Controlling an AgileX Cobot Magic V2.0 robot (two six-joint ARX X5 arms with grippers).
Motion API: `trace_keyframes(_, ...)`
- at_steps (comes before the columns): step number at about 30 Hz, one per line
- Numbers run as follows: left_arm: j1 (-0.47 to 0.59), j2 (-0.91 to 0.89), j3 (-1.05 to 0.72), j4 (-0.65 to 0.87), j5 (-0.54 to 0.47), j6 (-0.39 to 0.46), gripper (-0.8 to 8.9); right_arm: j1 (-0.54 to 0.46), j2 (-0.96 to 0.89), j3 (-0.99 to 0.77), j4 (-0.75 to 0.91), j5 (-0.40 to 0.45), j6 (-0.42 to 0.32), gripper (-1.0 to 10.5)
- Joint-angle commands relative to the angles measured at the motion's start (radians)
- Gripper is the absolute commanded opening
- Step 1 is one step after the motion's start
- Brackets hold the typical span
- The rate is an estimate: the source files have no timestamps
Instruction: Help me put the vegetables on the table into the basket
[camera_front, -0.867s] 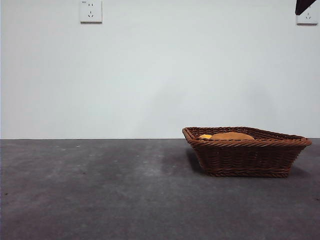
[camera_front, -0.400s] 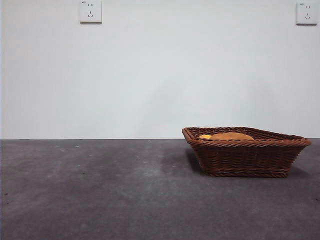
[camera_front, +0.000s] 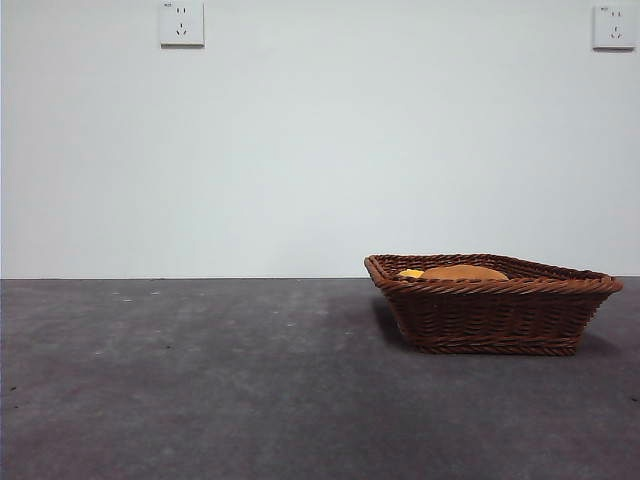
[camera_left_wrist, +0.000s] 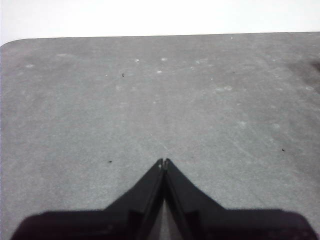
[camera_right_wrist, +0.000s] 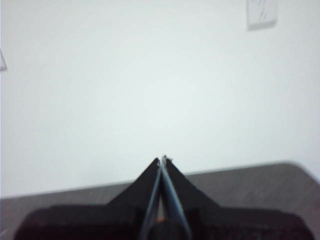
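Potato (camera_front: 463, 272) in basket (camera_front: 495, 315); left pincer (camera_left_wrist: 164, 162) closed elsewhere.

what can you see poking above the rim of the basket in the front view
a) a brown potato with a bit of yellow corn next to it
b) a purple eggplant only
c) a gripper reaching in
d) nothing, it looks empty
a: in the front view the rounded brown potato and a small piece of yellow corn beside it show just over the rim of the basket; no gripper is near.
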Motion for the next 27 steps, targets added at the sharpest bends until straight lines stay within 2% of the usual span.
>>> trace_keyframes(1, 0.003, 0.0, -0.01, 0.005, 0.003, 0.01, 0.0, 0.0, -0.138, -0.196, 0.053, 0.052, -0.077, 0.0)
trace_keyframes(6, 0.003, 0.0, -0.01, 0.005, 0.003, 0.009, 0.0, 0.0, -0.304, -0.45, 0.061, 0.07, -0.1, 0.0)
trace_keyframes(11, 0.003, 0.0, -0.01, 0.005, 0.003, 0.01, 0.0, 0.0, -0.367, -0.615, 0.075, 0.069, -0.1, 0.0)
trace_keyframes(19, 0.003, 0.0, -0.01, 0.005, 0.003, 0.01, 0.0, 0.0, -0.422, -0.724, 0.078, 0.066, -0.104, 0.0)
trace_keyframes(27, 0.003, 0.0, -0.01, 0.005, 0.003, 0.01, 0.0, 0.0, -0.422, -0.742, -0.002, 0.071, -0.117, 0.0)
